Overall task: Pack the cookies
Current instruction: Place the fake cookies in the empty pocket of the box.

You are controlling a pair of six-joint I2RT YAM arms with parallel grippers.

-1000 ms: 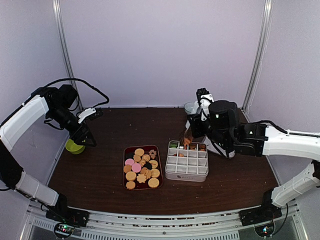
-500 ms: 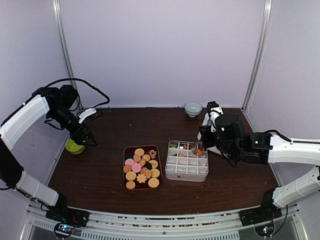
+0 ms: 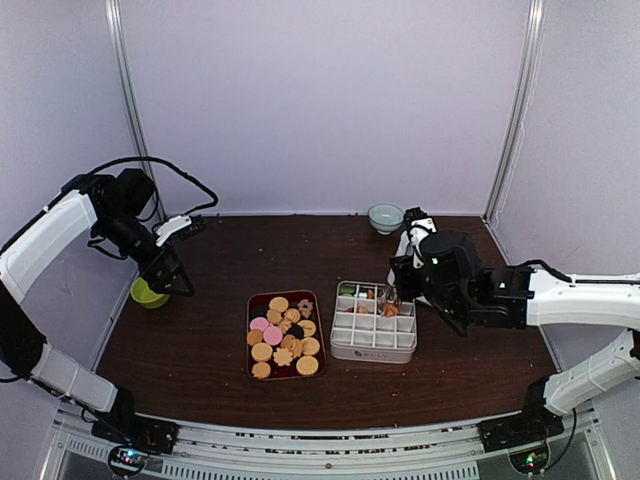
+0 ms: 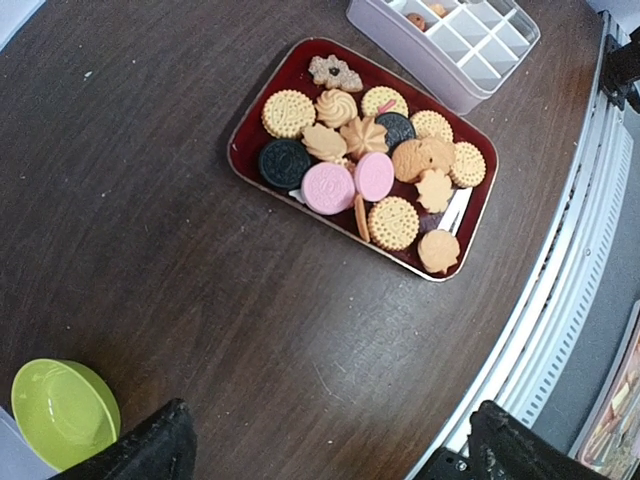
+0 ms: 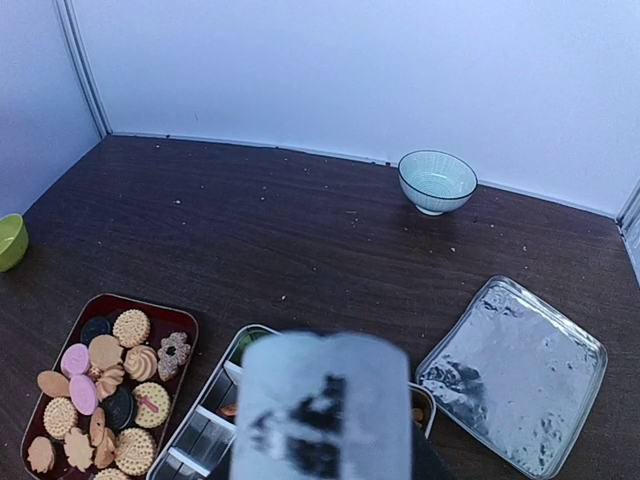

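White-shelled arms (image 3: 45,235), black joints (a black cable (image 3: 150,158) loops off the left one).

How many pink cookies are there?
2, lying side by side in the red tray: one pink cookie and a second pink cookie just right of it. Others may be hidden in the divided box.

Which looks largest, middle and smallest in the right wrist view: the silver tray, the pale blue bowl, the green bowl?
1. silver tray
2. pale blue bowl
3. green bowl, though the picture edge cuts it off, so its rank is unsure.
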